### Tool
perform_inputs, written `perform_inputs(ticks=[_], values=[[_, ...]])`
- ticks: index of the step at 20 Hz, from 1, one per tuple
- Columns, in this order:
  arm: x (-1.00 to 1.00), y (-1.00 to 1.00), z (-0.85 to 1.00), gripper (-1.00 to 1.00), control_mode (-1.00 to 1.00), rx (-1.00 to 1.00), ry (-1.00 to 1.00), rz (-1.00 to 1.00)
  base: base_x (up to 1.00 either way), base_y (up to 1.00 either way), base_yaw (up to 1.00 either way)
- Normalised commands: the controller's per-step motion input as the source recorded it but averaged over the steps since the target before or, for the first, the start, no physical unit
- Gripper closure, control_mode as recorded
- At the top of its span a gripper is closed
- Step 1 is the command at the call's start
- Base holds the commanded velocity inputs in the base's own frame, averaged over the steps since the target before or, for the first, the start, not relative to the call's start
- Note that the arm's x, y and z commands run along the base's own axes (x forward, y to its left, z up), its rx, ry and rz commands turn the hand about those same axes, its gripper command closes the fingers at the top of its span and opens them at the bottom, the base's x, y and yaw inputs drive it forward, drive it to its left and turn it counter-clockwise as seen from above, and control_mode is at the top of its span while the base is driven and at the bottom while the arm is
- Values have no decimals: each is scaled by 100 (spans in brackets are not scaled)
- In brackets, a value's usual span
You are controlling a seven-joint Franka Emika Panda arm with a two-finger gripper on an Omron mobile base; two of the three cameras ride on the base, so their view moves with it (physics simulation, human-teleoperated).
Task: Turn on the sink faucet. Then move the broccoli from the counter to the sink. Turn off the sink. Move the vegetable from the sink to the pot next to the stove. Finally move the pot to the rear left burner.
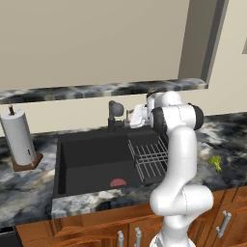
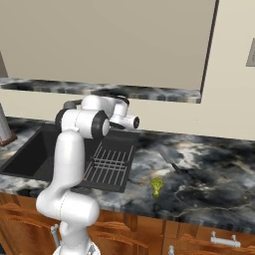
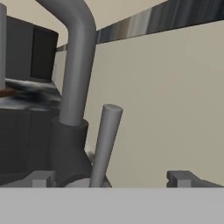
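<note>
The dark faucet (image 1: 115,113) stands behind the black sink (image 1: 91,166). My gripper (image 1: 128,117) is level with the faucet's base, just to its right. In the hand view the grey spout (image 3: 78,61) rises on the left. The grey handle lever (image 3: 106,140) stands tilted between my two fingertips (image 3: 41,178), with gaps on both sides. The gripper (image 3: 113,179) is open and holds nothing. The green broccoli (image 1: 215,162) (image 2: 157,185) lies on the counter right of the sink, near the front edge. The pot is out of view.
A wire rack (image 1: 149,159) lies in the sink's right half, with a small red item (image 1: 117,183) at the basin's front. A paper towel roll (image 1: 19,137) stands left of the sink. The wall runs close behind the faucet under a stone ledge (image 1: 96,90).
</note>
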Motion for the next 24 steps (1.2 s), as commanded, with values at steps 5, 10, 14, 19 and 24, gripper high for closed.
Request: perform_inputs(ticks=[5, 10, 14, 19, 24], values=[[0, 13, 0, -100, -100, 2, 1, 0, 0, 0, 0], [0, 14, 0, -100, -100, 0, 0, 0, 0, 0, 0], [0, 21, 0, -100, -100, 0, 2, 0, 0, 0, 0], [1, 32, 0, 100, -100, 0, 4, 0, 0, 0, 0], [5, 18, 0, 100, -100, 0, 3, 0, 0, 0, 0]])
